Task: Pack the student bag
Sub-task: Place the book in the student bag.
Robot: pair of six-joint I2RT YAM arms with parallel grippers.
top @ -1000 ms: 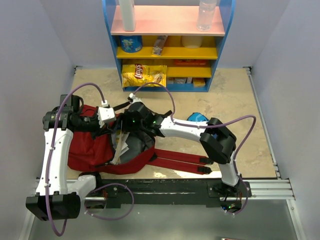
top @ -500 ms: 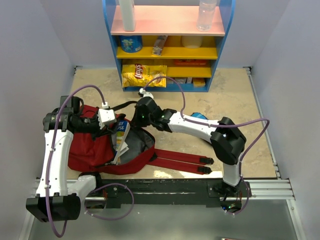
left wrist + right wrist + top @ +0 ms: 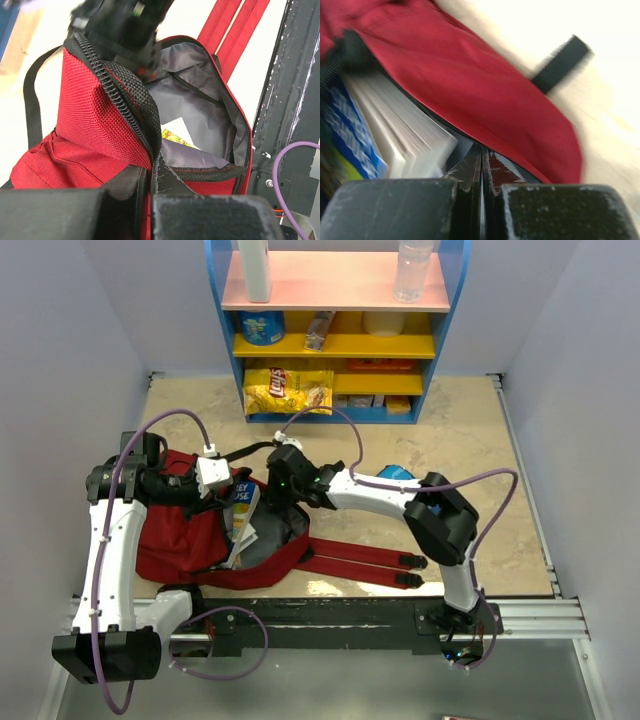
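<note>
The sandy table (image 3: 480, 440) fills the overhead view, with the blue-and-yellow shelf unit (image 3: 458, 300) standing at its far edge. And there's the student bag (image 3: 175, 540), lying on the table's near left part with its mouth facing right, gaping to show grey lining (image 3: 200, 100). The left arm (image 3: 105, 540) curls over the bag from the left. The right arm (image 3: 380, 495) reaches across from the right, its wrist over the far rim of the opening. Two red shoulder straps (image 3: 360, 560) trail flat along the table to the right of the bag. A book (image 3: 240, 512) stands on edge inside the opening, and the right wrist view shows its blue cover and white page block clearly, with red fabric arching over it. On the shelf unit's bottom level sits a yellow chip bag (image 3: 288, 390). Just beyond the right forearm, a small blue pencil case (image 3: 395, 476) peeks out on the table. Now the left jaws: nearly closed, pinching the black zipper edge (image 3: 125, 95) of the bag's mouth and holding that rim raised. The right jaws: pressed fully together, nothing visible between them, tips right at the bag's rim beside the book's pages.
</note>
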